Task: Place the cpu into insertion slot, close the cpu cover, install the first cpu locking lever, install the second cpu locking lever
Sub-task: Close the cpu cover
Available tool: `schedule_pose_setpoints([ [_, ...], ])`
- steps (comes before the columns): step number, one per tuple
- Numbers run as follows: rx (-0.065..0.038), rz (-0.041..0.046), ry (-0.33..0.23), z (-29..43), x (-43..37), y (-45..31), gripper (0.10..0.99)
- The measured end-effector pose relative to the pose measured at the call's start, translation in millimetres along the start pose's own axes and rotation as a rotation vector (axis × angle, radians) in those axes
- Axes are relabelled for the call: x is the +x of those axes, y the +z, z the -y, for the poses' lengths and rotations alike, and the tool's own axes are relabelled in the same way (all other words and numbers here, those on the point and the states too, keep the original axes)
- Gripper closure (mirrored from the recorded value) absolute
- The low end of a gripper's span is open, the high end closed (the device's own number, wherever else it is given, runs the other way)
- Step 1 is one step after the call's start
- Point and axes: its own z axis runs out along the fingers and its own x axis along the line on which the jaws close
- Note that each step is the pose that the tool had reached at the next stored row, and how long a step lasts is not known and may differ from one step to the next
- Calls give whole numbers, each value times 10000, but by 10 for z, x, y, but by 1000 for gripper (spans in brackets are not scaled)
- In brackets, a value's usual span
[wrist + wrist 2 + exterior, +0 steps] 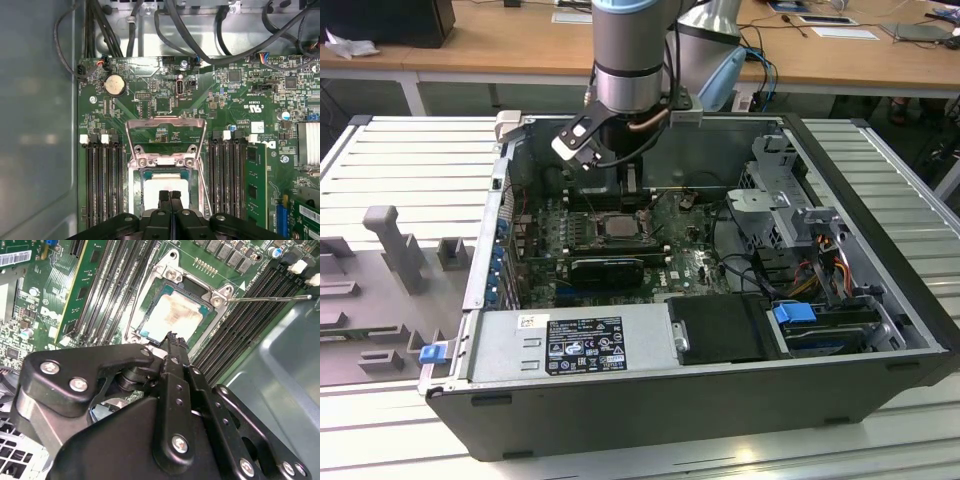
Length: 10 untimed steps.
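In the first wrist view, the black tool (169, 196) hangs closest to the camera, its two fingers pressed together with nothing between them. The fingertips (172, 338) sit just over one edge of the cpu (165, 182). I cannot tell whether they touch it.

The cpu lies flat inside the insertion slot (195, 289), pale metal face up. The cpu cover (165, 121) is swung open, off the cpu and hinged along the slot's far edge. Green board shows through its square window. A thin metal lever (270, 298) sticks out loose from one corner of the slot.

Long black memory slots (102, 185) run along both sides of the slot on the green circuit board (165, 100).

In the exterior view, the arm (630, 50) reaches down into an open computer case (720, 400) lying on a slatted tabletop (420, 160).
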Motion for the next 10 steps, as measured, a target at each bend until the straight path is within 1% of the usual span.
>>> schedule_pose_setpoints([
  [5,1,2,0,-1,0,-27,980],
  [10,1,2,0,-11,1,-29,980],
])
